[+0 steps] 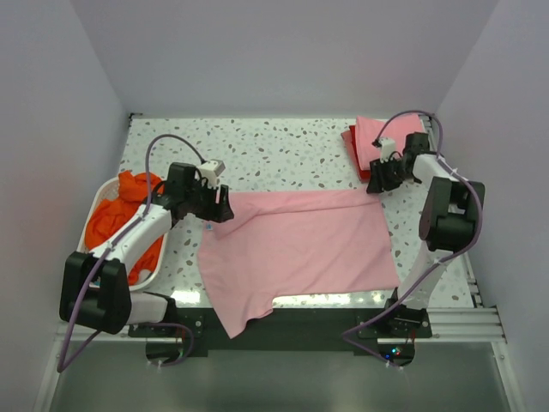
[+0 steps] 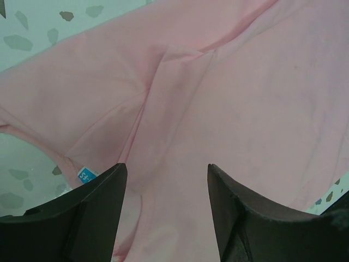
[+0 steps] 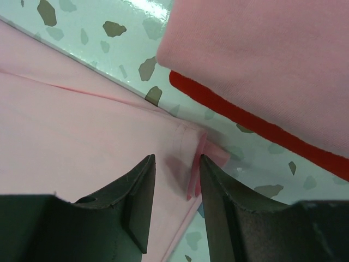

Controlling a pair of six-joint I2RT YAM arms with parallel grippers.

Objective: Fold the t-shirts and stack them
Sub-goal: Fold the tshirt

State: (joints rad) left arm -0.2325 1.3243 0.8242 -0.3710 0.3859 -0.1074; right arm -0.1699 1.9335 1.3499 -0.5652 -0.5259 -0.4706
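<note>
Left edge of the table (image 1: 274,154): white laundry basket (image 1: 97,199) holds the orange t-shirt (image 1: 116,225), bunched up.

Just right of it, the left gripper (image 2: 166,177) hangs over the neck end of the light pink t-shirt (image 1: 300,245) — jaws wide apart, nothing between them, cloth below.

The shirt lies spread across the table's middle, with one part hanging past the near edge. Thin, limp cotton: light, no stiffness, likely to drag and wrinkle. Best taken at seams, shoulder or hem corner, both ends together.

The neck tag (image 2: 86,176) is small and blue; its white marks are unreadable.

Right gripper (image 3: 175,164) straddles the shirt's far right corner, jaws partway apart. Not pinching yet.

Far right corner: folded pink t-shirt (image 1: 382,130) stacked on red t-shirt (image 1: 354,153).
</note>
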